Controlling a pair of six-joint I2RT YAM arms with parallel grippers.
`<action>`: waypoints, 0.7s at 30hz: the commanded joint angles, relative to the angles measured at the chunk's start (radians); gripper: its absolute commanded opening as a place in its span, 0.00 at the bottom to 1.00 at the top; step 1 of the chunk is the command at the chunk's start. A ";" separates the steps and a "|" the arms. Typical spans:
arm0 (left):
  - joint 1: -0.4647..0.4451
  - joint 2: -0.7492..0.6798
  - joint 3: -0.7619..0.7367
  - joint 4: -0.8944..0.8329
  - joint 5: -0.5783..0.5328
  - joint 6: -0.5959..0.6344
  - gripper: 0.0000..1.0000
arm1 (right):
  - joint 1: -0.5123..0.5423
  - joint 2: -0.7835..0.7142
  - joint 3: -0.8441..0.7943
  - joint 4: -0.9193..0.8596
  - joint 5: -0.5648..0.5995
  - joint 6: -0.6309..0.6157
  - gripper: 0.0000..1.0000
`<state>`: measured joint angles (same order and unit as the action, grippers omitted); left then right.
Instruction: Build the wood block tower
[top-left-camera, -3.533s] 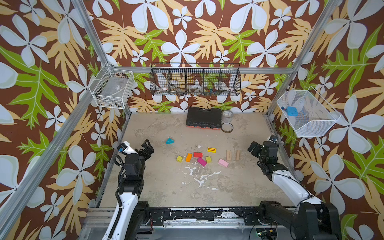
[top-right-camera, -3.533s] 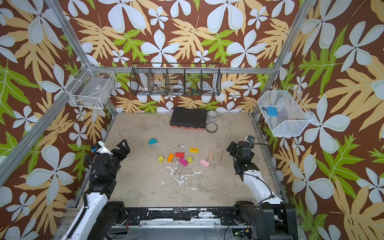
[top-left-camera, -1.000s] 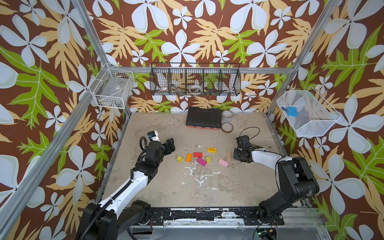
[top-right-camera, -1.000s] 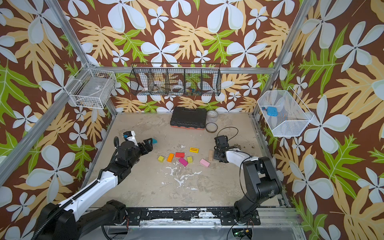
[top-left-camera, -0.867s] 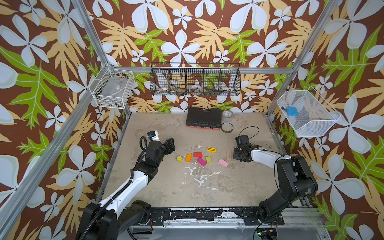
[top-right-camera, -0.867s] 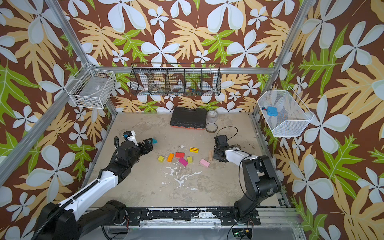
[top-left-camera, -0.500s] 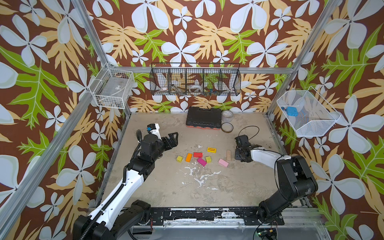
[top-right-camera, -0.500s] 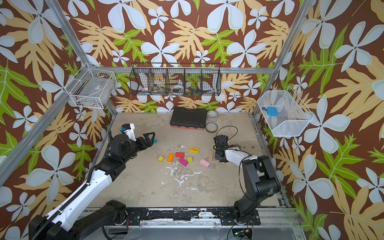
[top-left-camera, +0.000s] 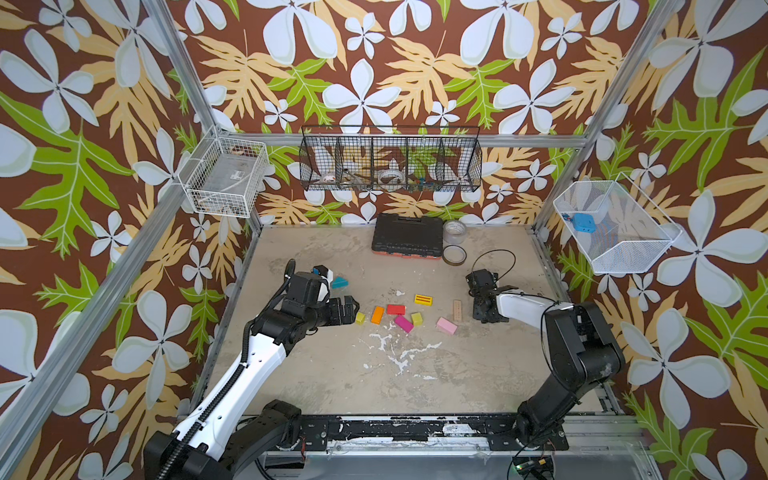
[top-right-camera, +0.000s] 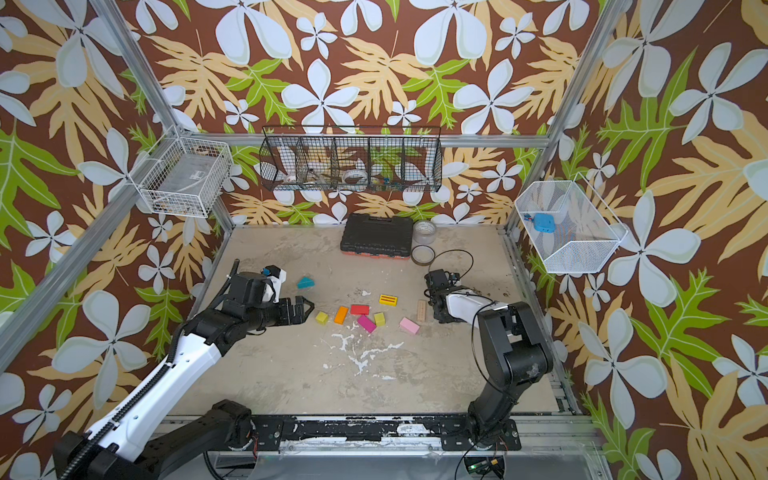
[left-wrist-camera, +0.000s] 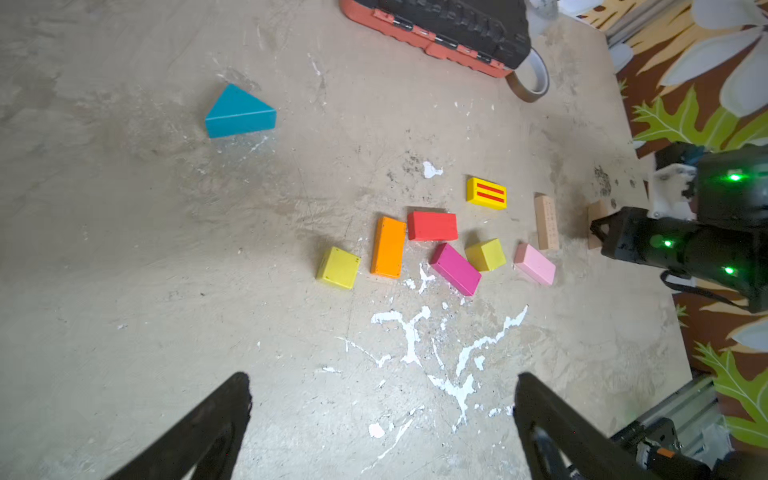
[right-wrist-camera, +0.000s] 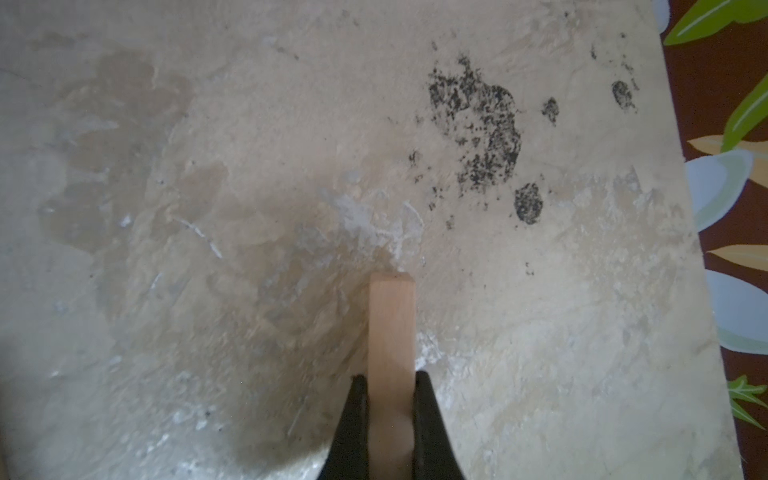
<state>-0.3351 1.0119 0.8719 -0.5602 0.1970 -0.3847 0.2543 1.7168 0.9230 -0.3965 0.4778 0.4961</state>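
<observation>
Between the pinched jaws of the right gripper (right-wrist-camera: 390, 384), a plain wood plank (right-wrist-camera: 391, 324) is sitting on edge, low over the table (right-wrist-camera: 208, 208), near a second plank (top-left-camera: 457, 310). Left gripper (top-left-camera: 349, 311) is hanging spread wide, empty, just beside a yellow cube (top-left-camera: 360, 318). Remaining blocks (top-left-camera: 395, 309) are lying flat and loose mid-table, teal wedge (top-left-camera: 339, 282) well apart toward the back.

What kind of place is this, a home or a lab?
Most likely a robot test cell: a left arm and right arm mounted on one rail, an aluminium frame, and wire baskets hung above a worn tabletop.
</observation>
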 joint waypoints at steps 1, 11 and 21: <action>-0.001 -0.013 -0.020 -0.001 -0.020 0.002 1.00 | 0.007 0.007 -0.001 -0.030 0.010 0.010 0.00; -0.003 -0.109 -0.031 0.009 -0.059 -0.017 1.00 | 0.050 0.087 0.044 -0.052 0.011 -0.004 0.01; -0.001 -0.065 -0.033 0.013 -0.038 -0.012 1.00 | 0.114 0.156 0.097 -0.077 0.032 -0.022 0.19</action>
<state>-0.3367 0.9451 0.8402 -0.5617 0.1555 -0.3958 0.3664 1.8534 1.0195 -0.4438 0.6350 0.4709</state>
